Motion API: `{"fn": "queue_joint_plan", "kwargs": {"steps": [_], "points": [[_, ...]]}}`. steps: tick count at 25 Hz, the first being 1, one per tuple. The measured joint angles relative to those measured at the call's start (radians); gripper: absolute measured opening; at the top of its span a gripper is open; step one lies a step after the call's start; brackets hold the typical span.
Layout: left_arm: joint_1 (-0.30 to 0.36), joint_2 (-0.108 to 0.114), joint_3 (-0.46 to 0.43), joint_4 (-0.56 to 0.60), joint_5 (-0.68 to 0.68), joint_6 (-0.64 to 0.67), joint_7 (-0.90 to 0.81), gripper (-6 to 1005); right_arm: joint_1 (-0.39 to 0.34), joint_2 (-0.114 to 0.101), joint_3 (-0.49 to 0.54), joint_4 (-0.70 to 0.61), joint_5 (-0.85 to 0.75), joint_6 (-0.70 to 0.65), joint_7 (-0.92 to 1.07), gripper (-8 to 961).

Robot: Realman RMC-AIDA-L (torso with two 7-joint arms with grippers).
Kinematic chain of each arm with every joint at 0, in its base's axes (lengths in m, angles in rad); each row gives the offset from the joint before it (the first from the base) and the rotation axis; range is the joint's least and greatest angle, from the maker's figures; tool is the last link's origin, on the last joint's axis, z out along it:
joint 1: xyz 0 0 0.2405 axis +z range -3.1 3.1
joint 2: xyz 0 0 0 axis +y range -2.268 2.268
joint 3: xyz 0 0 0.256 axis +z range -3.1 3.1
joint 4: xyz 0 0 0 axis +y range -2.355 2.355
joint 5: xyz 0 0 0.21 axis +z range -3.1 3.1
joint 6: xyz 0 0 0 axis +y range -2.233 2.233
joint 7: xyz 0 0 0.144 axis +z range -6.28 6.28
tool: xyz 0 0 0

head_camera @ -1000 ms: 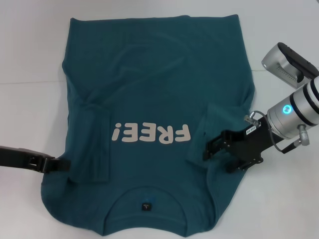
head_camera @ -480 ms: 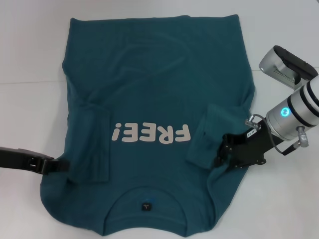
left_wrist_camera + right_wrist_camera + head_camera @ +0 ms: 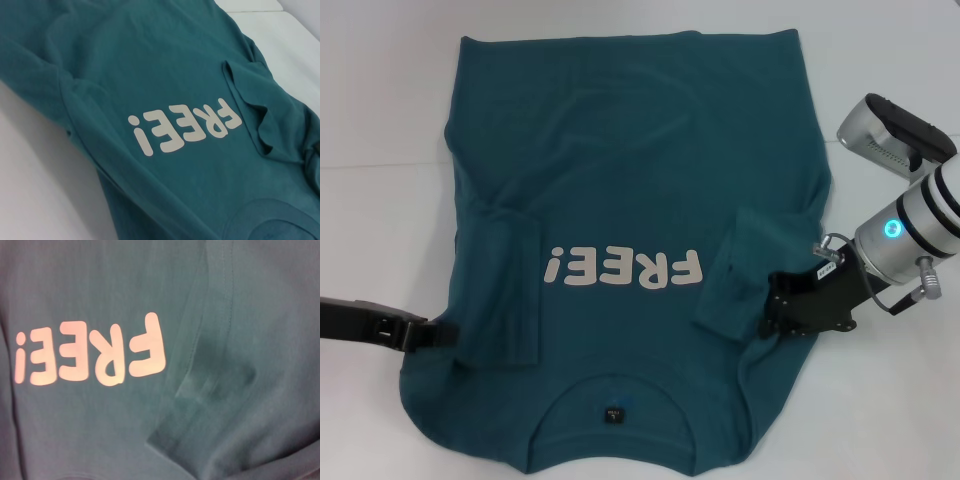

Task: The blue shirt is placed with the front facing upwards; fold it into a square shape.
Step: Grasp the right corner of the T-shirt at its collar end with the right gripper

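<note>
The blue shirt lies flat on the white table, front up, with its collar and dark tag nearest me. The white "FREE!" lettering reads upside down; it also shows in the left wrist view and the right wrist view. Both sleeves are folded inward: the right one beside the lettering, the left one on the other side. My right gripper sits low at the folded right sleeve's outer edge. My left gripper touches the shirt's left edge near the shoulder.
The silver right arm and its wrist camera reach in over the table to the right of the shirt. Bare white table surrounds the shirt on the left, far side and right. A faint seam crosses the table on the left.
My right gripper has nearly closed at the folded right sleeve's outer edge. The sleeve stays folded on the chest. The left arm has not moved.
</note>
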Motion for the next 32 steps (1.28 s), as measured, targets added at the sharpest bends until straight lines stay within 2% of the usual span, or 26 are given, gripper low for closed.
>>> {"fn": "queue_joint_plan", "kwargs": {"steps": [6,15,23,26,32], "points": [[0.004,0.0,-0.01,0.0,0.0,0.0,-0.003,39,-0.068,0.004,-0.003,-0.109,0.11,-0.064,-0.01,63],[0.008,0.0,-0.04,-0.01,-0.004,0.009,-0.025,40,-0.252,0.034,-0.005,-0.334,0.3,-0.188,-0.079,63],[0.025,-0.001,-0.078,-0.015,-0.007,0.029,-0.038,40,-0.428,0.055,0.001,-0.43,0.467,-0.318,-0.223,63],[0.03,-0.003,-0.08,-0.017,-0.009,0.035,-0.039,40,-0.472,0.048,0.013,-0.414,0.498,-0.345,-0.301,63],[0.033,-0.008,-0.08,-0.019,-0.014,0.033,-0.048,41,-0.535,0.009,0.078,-0.336,0.532,-0.351,-0.427,64]]}}
